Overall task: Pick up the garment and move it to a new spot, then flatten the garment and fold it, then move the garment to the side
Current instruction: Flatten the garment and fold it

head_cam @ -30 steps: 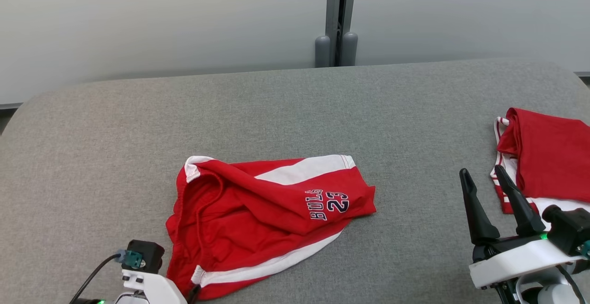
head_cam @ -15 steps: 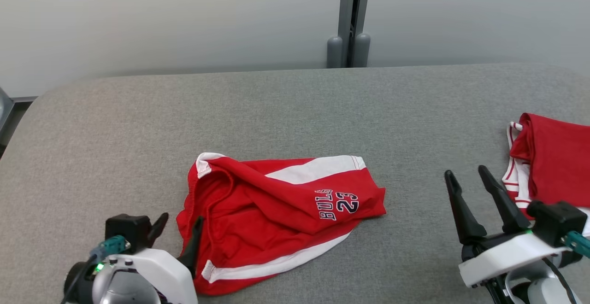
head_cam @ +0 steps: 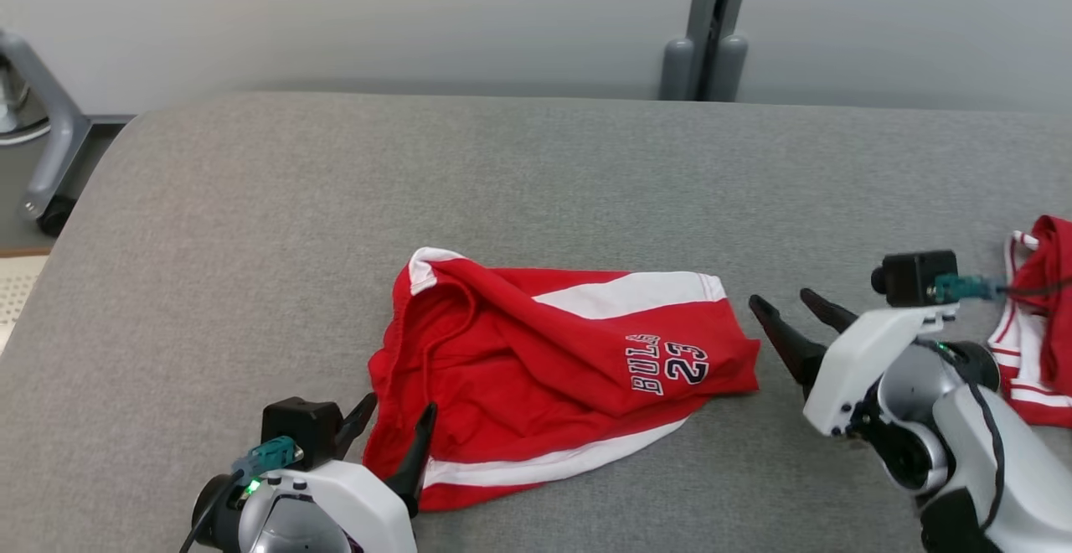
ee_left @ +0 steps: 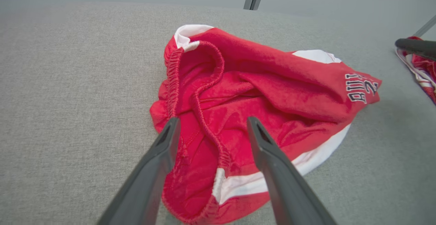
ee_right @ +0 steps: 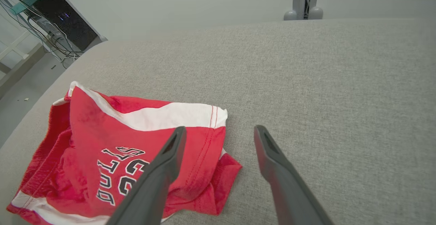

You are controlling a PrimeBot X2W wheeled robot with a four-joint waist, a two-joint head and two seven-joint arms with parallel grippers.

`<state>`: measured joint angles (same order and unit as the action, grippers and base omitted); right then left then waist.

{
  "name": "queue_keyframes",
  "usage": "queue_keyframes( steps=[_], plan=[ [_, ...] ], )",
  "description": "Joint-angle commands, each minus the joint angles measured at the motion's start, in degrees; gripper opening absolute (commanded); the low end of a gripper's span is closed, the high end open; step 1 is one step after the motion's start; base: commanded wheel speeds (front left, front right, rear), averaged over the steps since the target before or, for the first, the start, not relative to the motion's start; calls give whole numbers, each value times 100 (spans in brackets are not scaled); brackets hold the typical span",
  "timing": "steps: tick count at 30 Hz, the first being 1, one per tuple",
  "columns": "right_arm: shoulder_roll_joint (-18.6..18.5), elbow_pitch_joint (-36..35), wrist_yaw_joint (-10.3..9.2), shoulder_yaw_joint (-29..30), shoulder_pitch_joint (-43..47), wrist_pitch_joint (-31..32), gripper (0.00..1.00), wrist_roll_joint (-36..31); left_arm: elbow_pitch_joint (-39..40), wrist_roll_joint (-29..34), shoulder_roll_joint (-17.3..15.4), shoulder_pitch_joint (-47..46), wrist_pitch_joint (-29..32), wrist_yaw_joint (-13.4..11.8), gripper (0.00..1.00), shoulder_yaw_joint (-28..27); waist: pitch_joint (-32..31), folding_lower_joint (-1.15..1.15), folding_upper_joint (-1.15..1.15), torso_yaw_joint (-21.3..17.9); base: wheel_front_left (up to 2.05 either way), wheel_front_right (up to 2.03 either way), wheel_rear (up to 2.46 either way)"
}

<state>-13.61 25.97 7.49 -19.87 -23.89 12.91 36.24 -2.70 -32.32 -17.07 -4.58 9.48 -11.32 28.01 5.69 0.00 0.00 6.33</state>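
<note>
The garment, red shorts [head_cam: 553,369] with white side stripes and "BULLS 23" print, lies crumpled on the grey padded table [head_cam: 251,201]. My left gripper [head_cam: 395,426] is open at the shorts' near left end. In the left wrist view its fingers [ee_left: 163,150] straddle the elastic waistband of the shorts [ee_left: 259,95] just above the cloth. My right gripper [head_cam: 780,303] is open, pointing left, just off the shorts' right hem. In the right wrist view one fingertip of the right gripper [ee_right: 219,129] overlaps the hem of the shorts [ee_right: 112,139]. Nothing is held.
A second red and white garment [head_cam: 1034,318] lies at the table's right edge, behind my right wrist. A grey post [head_cam: 708,33] stands behind the table against the wall. A wheeled grey frame [head_cam: 50,134] is off the table's left end.
The camera has swung left, shifting the whole scene right. My left gripper has come up to the waistband. My right gripper has swung left and now points at the shorts' hem.
</note>
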Motion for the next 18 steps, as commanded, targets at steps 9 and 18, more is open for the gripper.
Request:
queue_keyframes(
  steps=[9,18],
  plan=[
    [54,1338,1,-180,-942,912,100,483,-223,-73,104,-228,-37,126,100,101,344,0,0,440,0,0,0],
    [7,1652,1,-418,-1285,872,0,766,-350,-125,155,-331,-108,169,100,106,468,0,0,627,0,0,0]
  ],
)
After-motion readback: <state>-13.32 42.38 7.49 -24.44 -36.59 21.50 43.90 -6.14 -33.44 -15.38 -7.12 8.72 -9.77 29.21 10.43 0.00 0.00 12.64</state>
